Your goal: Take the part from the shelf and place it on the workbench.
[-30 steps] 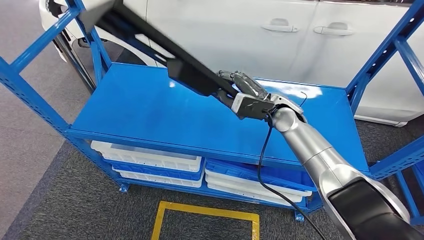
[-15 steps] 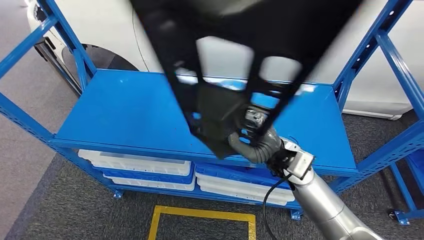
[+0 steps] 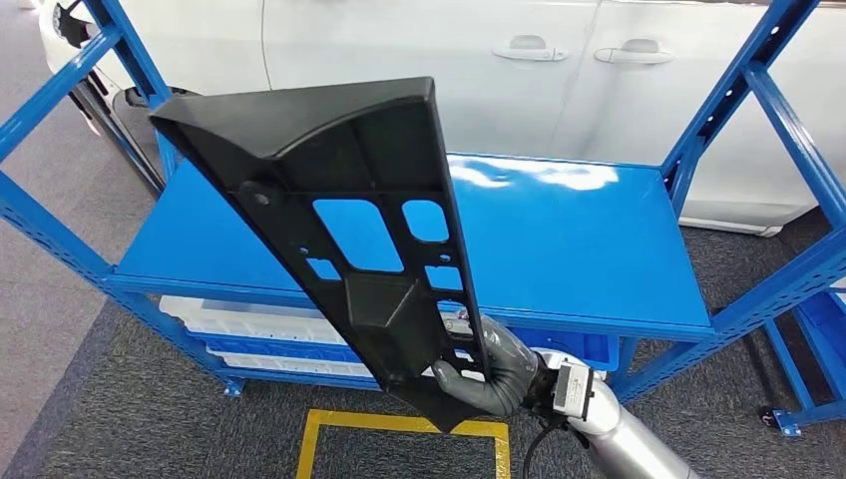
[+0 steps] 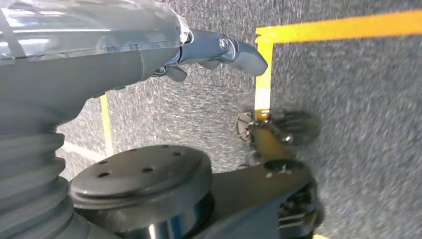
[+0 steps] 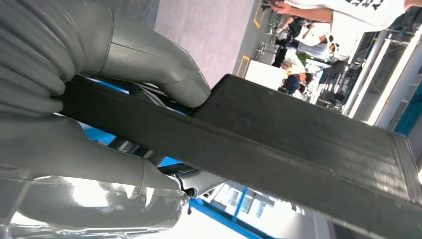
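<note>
Before one blue shelf [image 3: 559, 239] — one black part [image 3: 349, 239] in right hand [image 3: 489, 374].

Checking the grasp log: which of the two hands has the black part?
The right hand. It grips the narrow lower end of the black part, held up in front of the blue shelf. The left hand hangs over the carpet, holding nothing.

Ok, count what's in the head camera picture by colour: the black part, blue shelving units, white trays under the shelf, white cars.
Black part, held by the right hand: 1
Blue shelving units: 2
White trays: at least 2, partly hidden
White cars: 1
Total: at least 6
</note>
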You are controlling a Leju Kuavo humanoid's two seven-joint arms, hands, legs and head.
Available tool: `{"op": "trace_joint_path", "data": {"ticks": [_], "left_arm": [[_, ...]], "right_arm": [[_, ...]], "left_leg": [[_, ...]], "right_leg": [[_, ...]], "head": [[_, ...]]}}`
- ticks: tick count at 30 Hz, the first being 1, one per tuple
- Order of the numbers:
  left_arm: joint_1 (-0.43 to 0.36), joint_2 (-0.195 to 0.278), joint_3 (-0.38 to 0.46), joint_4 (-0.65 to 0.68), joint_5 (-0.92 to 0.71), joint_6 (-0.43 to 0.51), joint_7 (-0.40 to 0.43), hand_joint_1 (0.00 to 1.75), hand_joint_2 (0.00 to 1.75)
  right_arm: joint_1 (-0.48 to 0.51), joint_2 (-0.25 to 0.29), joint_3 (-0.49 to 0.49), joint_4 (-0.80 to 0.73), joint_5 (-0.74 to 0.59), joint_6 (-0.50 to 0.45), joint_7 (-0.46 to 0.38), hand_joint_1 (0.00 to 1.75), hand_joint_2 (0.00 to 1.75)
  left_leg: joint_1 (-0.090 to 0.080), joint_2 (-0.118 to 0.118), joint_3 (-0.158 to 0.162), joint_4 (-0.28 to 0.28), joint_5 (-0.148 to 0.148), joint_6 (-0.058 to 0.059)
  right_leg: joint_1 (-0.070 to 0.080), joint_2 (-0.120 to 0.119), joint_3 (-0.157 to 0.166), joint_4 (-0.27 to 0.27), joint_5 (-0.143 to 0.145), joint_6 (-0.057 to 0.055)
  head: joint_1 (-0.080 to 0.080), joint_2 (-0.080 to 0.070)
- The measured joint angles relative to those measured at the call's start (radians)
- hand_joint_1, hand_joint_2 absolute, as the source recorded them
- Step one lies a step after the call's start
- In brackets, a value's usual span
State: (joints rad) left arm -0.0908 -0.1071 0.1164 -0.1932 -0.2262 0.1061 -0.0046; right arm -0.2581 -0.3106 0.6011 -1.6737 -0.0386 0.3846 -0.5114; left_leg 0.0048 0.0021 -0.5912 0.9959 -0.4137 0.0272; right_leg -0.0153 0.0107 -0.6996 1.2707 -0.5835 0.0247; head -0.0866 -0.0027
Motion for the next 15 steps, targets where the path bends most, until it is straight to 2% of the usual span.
{"op": "trace_joint_path", "data": {"ticks": [1,2,4,6,9,10,11,12,14,15], "left_arm": [[0.0,0.0,-0.013,0.0,-0.004,-0.005,0.002,0.0,1.75],[0.001,0.0,-0.023,0.0,-0.008,-0.009,0.004,0.0,1.75],[0.001,0.0,-0.039,0.0,-0.013,-0.017,0.007,0.0,1.75],[-0.001,0.001,-0.051,0.0,-0.015,-0.025,0.014,0.0,1.75],[0.0,0.002,-0.062,0.001,-0.019,-0.035,0.026,0.0,1.75],[0.0,0.002,-0.064,0.001,-0.021,-0.037,0.03,0.0,1.75],[0.001,0.003,-0.065,0.002,-0.022,-0.038,0.033,0.0,1.75],[0.001,0.003,-0.066,0.002,-0.022,-0.039,0.036,0.0,1.75],[0.002,0.003,-0.069,0.002,-0.021,-0.04,0.043,0.0,1.75],[0.002,0.003,-0.07,0.003,-0.021,-0.04,0.047,0.0,1.75]], "right_arm": [[0.011,0.0,-0.002,0.001,-0.003,0.001,0.001,1.75,1.75],[0.019,0.0,-0.004,0.001,-0.006,0.002,0.001,1.75,1.75],[0.026,0.0,-0.008,0.0,-0.011,0.003,0.001,1.75,1.75],[0.03,0.0,-0.014,-0.004,-0.016,0.009,0.001,1.75,1.75],[0.033,-0.002,-0.023,-0.008,-0.019,0.018,0.001,1.75,1.75],[0.033,-0.004,-0.025,-0.008,-0.02,0.019,0.001,1.75,1.75],[0.033,-0.007,-0.027,-0.01,-0.02,0.02,0.002,1.75,1.75],[0.033,-0.01,-0.029,-0.013,-0.02,0.02,0.002,1.75,1.75],[0.036,-0.013,-0.031,-0.018,-0.019,0.02,0.002,1.75,1.75],[0.039,-0.013,-0.033,-0.02,-0.017,0.019,0.002,1.75,1.75]], "left_leg": [[0.0,0.0,-0.005,0.003,0.002,-0.001],[0.0,0.0,-0.01,0.006,0.004,-0.003],[0.0,0.001,-0.023,0.019,0.006,-0.009],[-0.002,0.001,-0.035,0.033,0.008,-0.02],[-0.002,0.001,-0.044,0.037,0.017,-0.04],[0.0,0.0,-0.049,0.044,0.009,-0.045],[0.001,0.0,-0.058,0.065,-0.014,-0.05],[0.003,-0.001,-0.074,0.106,-0.053,-0.054],[0.004,-0.001,-0.11,0.227,-0.145,-0.059],[0.004,-0.001,-0.118,0.278,-0.176,-0.06]], "right_leg": [[-0.001,0.0,-0.001,0.016,0.0,0.002],[-0.003,-0.001,0.017,-0.007,0.016,0.004],[-0.008,-0.007,0.088,-0.129,0.064,0.006],[-0.007,-0.009,0.131,-0.214,0.089,-0.003],[-0.001,-0.006,0.124,-0.223,0.103,-0.027],[-0.001,-0.007,0.119,-0.225,0.11,-0.035],[-0.001,-0.009,0.113,-0.227,0.119,-0.043],[-0.001,-0.011,0.104,-0.229,0.128,-0.049],[0.003,-0.012,0.082,-0.229,0.145,-0.055],[0.005,-0.012,0.07,-0.229,0.155,-0.056]], "head": [[0.0,0.0],[0.0,0.0],[0.0,0.0],[0.0,0.0],[0.0,0.0],[0.0,0.0],[0.0,0.0],[0.0,0.0],[0.0,0.0],[0.0,0.0]]}}
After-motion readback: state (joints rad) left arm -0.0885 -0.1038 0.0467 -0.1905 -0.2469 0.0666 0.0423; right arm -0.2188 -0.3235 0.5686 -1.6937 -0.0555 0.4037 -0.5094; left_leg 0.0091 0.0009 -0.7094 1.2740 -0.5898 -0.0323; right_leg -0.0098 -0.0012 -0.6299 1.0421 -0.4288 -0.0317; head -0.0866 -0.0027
